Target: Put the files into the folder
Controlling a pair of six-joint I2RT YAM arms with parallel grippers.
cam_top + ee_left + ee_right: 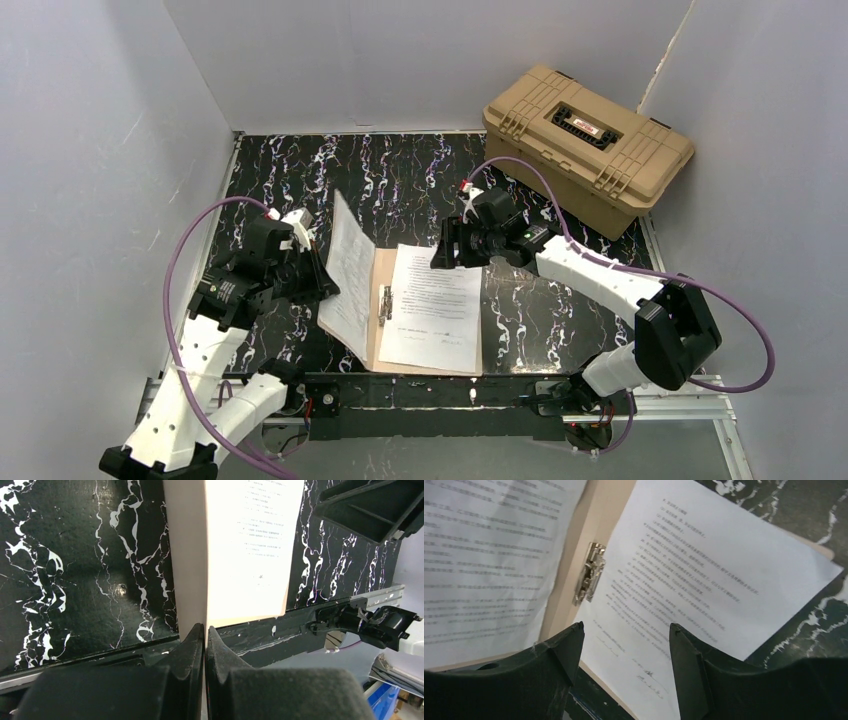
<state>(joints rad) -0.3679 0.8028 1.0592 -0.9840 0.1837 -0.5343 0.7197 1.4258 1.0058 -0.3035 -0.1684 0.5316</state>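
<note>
Two files (432,305) in open folder (380,262), left claw (205,630) clamped on its raised cover, right claw (625,627) apart

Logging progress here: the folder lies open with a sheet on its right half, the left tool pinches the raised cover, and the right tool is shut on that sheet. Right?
Not quite. The right tool is open above the sheet, gripping nothing, as the right wrist view shows. The folder does lie open, its raised cover pinched by the left tool.
</note>
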